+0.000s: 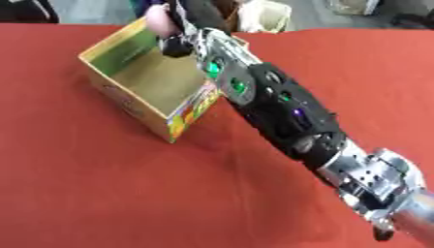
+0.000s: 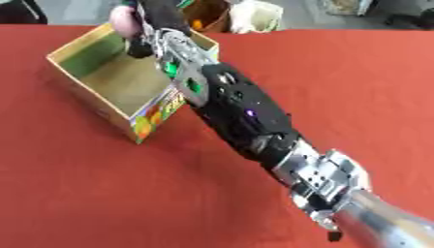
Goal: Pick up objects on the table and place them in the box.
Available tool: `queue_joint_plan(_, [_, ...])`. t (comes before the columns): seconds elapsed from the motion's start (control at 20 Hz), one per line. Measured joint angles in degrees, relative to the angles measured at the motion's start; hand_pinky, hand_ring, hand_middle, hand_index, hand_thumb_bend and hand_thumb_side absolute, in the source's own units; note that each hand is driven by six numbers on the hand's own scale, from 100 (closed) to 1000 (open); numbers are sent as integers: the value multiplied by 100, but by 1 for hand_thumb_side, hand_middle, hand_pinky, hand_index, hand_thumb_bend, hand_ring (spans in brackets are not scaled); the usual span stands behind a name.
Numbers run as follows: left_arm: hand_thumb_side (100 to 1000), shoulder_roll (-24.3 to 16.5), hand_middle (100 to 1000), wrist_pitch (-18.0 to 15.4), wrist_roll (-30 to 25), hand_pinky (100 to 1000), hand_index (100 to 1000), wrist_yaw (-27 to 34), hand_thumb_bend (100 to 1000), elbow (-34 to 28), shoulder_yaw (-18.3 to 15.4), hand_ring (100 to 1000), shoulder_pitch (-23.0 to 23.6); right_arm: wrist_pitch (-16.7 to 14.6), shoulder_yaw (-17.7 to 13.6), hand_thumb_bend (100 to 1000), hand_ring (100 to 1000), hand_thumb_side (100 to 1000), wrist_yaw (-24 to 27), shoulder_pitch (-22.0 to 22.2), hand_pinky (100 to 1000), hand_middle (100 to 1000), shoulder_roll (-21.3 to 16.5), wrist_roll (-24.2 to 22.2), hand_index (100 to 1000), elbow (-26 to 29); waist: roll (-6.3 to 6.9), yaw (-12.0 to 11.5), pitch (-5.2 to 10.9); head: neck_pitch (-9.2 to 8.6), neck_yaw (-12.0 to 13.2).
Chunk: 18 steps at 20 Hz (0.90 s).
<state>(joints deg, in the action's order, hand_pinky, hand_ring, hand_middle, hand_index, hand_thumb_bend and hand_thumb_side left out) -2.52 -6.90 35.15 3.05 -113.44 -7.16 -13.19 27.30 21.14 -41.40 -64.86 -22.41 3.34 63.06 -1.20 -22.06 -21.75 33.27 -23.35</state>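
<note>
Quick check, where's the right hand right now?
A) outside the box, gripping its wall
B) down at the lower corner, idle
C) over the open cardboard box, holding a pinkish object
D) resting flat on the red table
C: the right hand is stretched out above the far side of the open box, its fingers curled round a pinkish object held over the box's inside.

Open cardboard box [image 1: 135, 104] with a green and brown inside and bright pictures on its outer wall, standing upright, small round pink thing [image 1: 159, 22] up above the box's far edge
</note>
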Motion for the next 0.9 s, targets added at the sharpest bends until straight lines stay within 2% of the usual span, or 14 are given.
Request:
queue_joint_plan(0.2, [481,0,340,-3,-14,388,486,7,100,0,0,300,-4,-272,-30,100,571,100,-203,-16,471,424,87,20,592,-372,-3,0,-11,-15,-14])
queue_joint_plan(0.25, [481,0,340,-4,-16,388,486,8,100,0,0,300,-5,-326,-30,100,606,100,-262,-16,503,465,98,-26,662,-442,-4,0,-11,-16,-18])
queue_joint_plan(0.45, [481,0,341,-5,-16,389,487,13,100,0,0,301,-14,-572,-15,100,724,100,-373,-16,588,608,124,-305,833,-746,-8,12,-11,-20,-32])
queue_joint_plan(0.6, [480,0,341,-5,-16,389,487,14,100,0,-1,301,-35,-761,5,100,820,160,-383,-78,671,716,147,-548,886,-874,-12,29,-11,-25,-45])
queue_joint_plan(0.9, [480,0,341,-5,-16,390,487,14,100,0,-2,301,-39,-946,5,402,879,253,-371,-149,731,798,149,-1044,926,-999,-20,49,-10,-36,-45])
